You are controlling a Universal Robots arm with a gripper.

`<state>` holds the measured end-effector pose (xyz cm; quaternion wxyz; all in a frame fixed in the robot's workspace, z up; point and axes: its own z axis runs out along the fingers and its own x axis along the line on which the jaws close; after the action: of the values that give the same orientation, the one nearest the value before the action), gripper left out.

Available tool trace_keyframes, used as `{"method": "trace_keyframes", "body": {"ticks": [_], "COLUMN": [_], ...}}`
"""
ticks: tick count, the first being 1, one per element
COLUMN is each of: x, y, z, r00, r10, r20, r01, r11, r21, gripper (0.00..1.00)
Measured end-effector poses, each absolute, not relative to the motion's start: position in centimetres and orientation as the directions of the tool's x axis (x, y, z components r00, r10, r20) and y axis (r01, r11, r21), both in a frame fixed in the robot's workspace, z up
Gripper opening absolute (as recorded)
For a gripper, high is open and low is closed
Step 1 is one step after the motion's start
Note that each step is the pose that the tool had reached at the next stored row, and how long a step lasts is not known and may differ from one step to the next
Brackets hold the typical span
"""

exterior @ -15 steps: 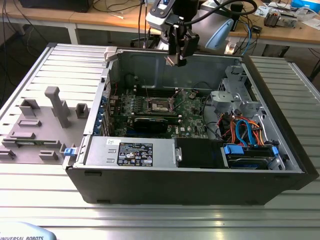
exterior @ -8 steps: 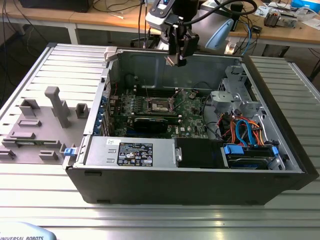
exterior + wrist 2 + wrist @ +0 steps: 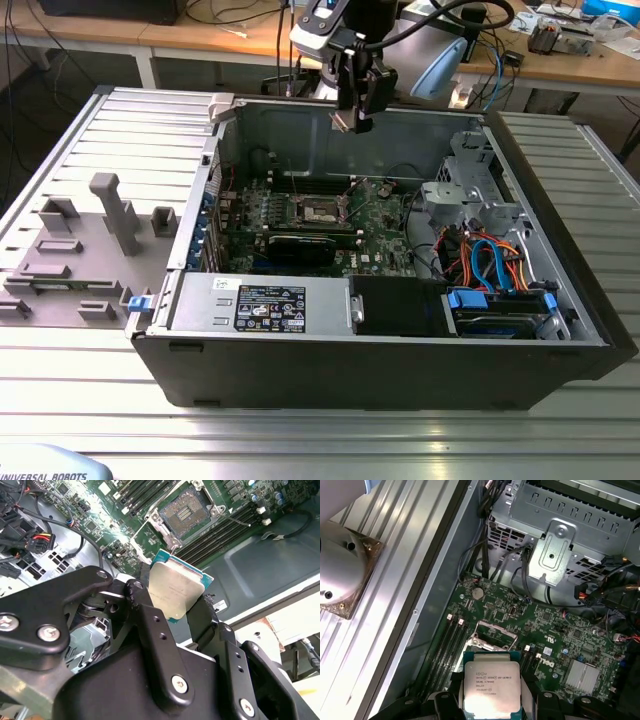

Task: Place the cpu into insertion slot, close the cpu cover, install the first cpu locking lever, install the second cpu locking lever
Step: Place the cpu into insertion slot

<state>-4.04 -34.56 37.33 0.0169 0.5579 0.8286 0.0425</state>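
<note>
Exterior view: cam off the arm, raised, angled down at the open computer case [image 3: 380, 350] on the ribbed table [image 3: 300, 440]. Mid-distance, whole case in frame, gripper [image 3: 357, 118] high over the far wall.

Both wrist cams ride right behind the gripper, v. close, looking past its black fingers down into the case.

Second wrist view: oblique across the motherboard [image 3: 100, 510], held cpu [image 3: 176, 591] in the foreground, insertion slot [image 3: 183, 511] beyond it.

First wrist view: steeper, facing approx. the opp. way across the board, cpu again nearest the lens.

All three views share the motherboard w/ the insertion slot. Both wrist views share the cpu.
</note>
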Motion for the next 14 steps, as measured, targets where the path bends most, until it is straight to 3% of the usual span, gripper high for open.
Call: {"method": "trace_keyframes", "body": {"ticks": [14], "x": [-4.05], "y": [-34.56], "z": [37.31], "r00": [-0.349], "r10": [0.937], "r20": [0.019], "r01": [0.934], "r11": [0.346], "r21": [0.089], "gripper": [0.54]}}
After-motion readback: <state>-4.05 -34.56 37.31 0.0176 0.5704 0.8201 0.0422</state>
